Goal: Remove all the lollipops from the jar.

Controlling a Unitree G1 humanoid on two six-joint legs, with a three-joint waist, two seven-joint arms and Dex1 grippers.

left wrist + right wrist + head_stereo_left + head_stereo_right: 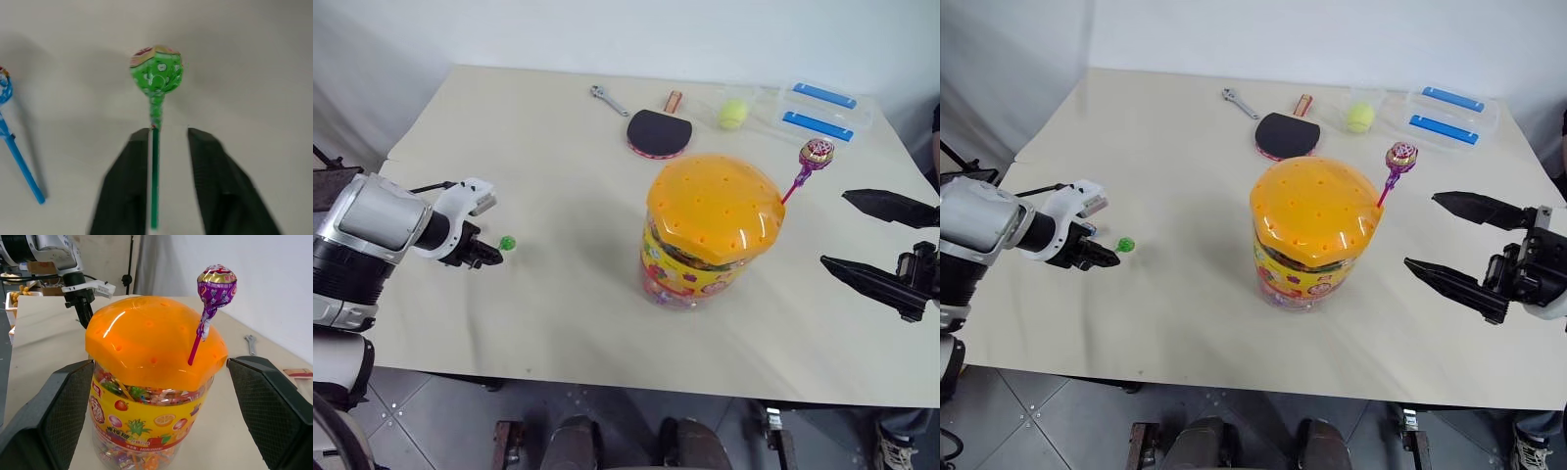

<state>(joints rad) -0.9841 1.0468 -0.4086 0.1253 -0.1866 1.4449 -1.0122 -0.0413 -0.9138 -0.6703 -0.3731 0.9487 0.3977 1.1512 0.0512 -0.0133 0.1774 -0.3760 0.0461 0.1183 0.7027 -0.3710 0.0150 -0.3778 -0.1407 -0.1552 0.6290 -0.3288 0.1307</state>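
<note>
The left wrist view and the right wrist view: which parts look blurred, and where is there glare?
Left wrist view: the green lollipop and the black fingers look soft, with a faint shadow on the table. Right wrist view: a bright glare streak lies on the jar lid; the purple lollipop is sharp.

**Count on the table**

Lollipops: 3 total. 1 purple (pixel 817 153) stuck in the jar lid, 1 green (pixel 156 71) and 1 blue (pixel 4 87) lying on the table.
Jar (pixel 710 230): 1, w/ 1 orange lid.
Clear box w/ blue strips (pixel 822 108): 1.
Ball (pixel 733 114): 1, yellow-green.
Paddle (pixel 659 131): 1.
Wrench (pixel 607 99): 1.
Table (pixel 558 294): 1.
Grippers: 2, left (pixel 487 255) and right (pixel 876 240), 2 black fingers each.
</note>
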